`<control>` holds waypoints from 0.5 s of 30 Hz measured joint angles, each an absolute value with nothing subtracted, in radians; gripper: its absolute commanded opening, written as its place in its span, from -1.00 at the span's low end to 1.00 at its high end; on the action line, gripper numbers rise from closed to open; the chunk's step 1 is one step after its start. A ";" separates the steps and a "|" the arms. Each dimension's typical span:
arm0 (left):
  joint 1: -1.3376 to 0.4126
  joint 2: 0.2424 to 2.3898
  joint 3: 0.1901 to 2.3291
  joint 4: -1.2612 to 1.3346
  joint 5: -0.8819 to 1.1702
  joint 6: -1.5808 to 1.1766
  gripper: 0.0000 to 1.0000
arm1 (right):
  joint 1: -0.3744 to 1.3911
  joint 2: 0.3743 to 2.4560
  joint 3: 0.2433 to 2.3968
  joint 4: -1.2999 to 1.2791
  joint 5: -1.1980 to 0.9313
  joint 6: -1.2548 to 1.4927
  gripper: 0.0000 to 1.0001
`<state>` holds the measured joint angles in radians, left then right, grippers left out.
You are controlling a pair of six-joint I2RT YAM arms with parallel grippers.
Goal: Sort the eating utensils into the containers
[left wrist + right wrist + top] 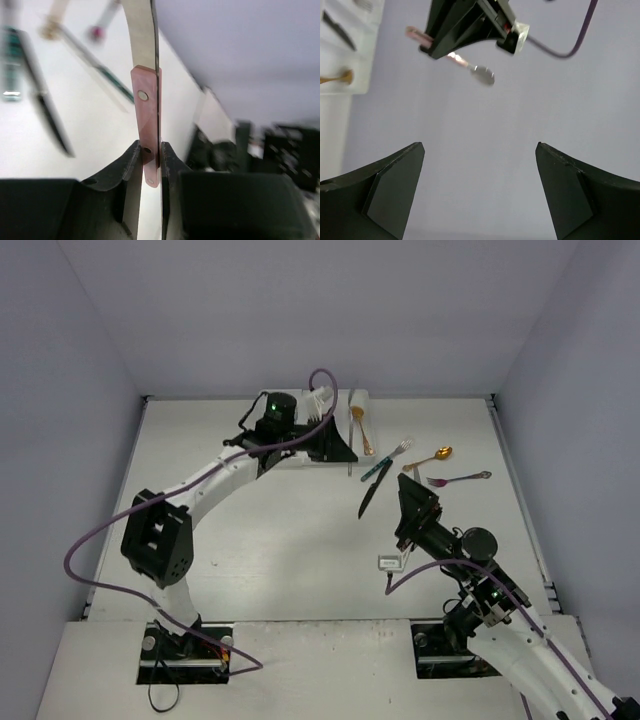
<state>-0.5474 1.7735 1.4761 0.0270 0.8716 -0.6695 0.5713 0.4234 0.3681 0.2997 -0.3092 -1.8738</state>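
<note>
You were in the placing step. Your left gripper [149, 150], reached out to the white plastic cutlery tray [360, 397] at the far edge of the table, had its jaws clenched on the pink-handled utensil [146, 100]. It pinched the flat, riveted handle near its butt, so the pale metal end ran out beyond the grip. Whether it was a knife or a spoon I couldn't tell, though the right wrist view showed a rounded, shiny tip. The piece hung in the air by the tray's near right corner, in no compartment. I'd judge your next move called for lining it up along one of the long, narrow compartments, lowering it and letting go. A gold piece [358, 430] lay in the tray's rightmost compartment. Further right, loose on the table towards its right edge, lay a slim matte black knife [368, 500], a teal-handled fork [388, 460], a glossy gold spoon [440, 454] and a pinkish-purple fork [458, 479]. Your right gripper [480, 185] stood released, jaws wide and empty, near those loose pieces and, by my reckoning, well placed to take one.
</note>
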 measured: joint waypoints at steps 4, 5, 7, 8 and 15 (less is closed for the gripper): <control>-0.514 1.927 1.696 -0.035 0.669 -0.641 -1.00 | 0.572 0.446 0.408 0.181 -0.113 -1.625 0.81; -0.515 1.959 1.732 -0.039 0.629 -0.637 -1.00 | 0.572 0.477 0.432 0.159 -0.063 -1.564 0.80; -0.522 2.019 1.795 -0.069 0.544 -0.624 -1.00 | 0.572 0.551 0.487 0.103 0.046 -1.416 0.79; -0.529 2.046 1.824 -0.083 0.496 -0.616 -1.00 | 0.572 0.592 0.528 0.073 0.101 -1.334 0.79; -0.596 2.285 2.089 -0.185 0.258 -0.547 -1.00 | 0.572 0.698 0.698 -0.040 0.325 -0.886 0.81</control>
<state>-0.5959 2.2851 2.0895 -0.1853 0.2584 -0.5470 0.5716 0.6983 0.6982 -0.0400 0.3251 -0.8861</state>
